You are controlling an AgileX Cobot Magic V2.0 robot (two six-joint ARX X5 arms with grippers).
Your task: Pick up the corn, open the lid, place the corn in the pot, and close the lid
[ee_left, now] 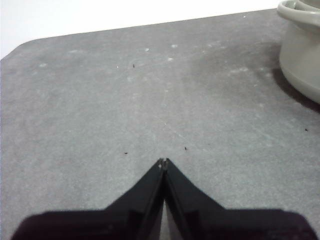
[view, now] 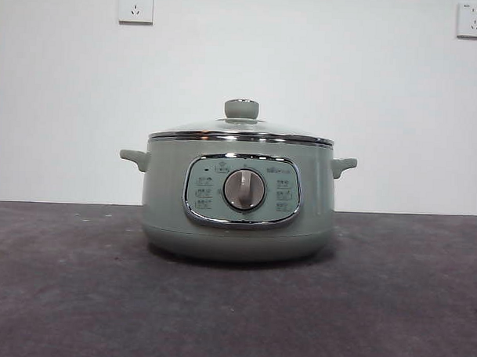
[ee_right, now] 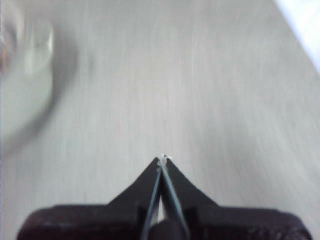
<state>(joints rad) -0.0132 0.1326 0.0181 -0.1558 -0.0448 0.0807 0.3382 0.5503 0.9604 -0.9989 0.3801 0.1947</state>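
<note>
The sage-green pot (view: pixel 239 198) stands in the middle of the dark table, its silver dial facing the front view. The glass lid (view: pixel 240 134) with a green knob sits shut on it. The corn is out of view in all three pictures. My left gripper (ee_left: pixel 164 161) is shut and empty above bare table, with the pot's side (ee_left: pixel 300 50) off to one side. My right gripper (ee_right: pixel 163 159) is shut and empty above the table; its picture is blurred, and the pot (ee_right: pixel 25 80) shows as a pale smear. Neither arm shows in the front view.
A white wall with two sockets (view: pixel 136 5) (view: pixel 473 20) stands behind the table. The grey table top (ee_left: pixel 125 100) runs to a rounded far corner in the left wrist view.
</note>
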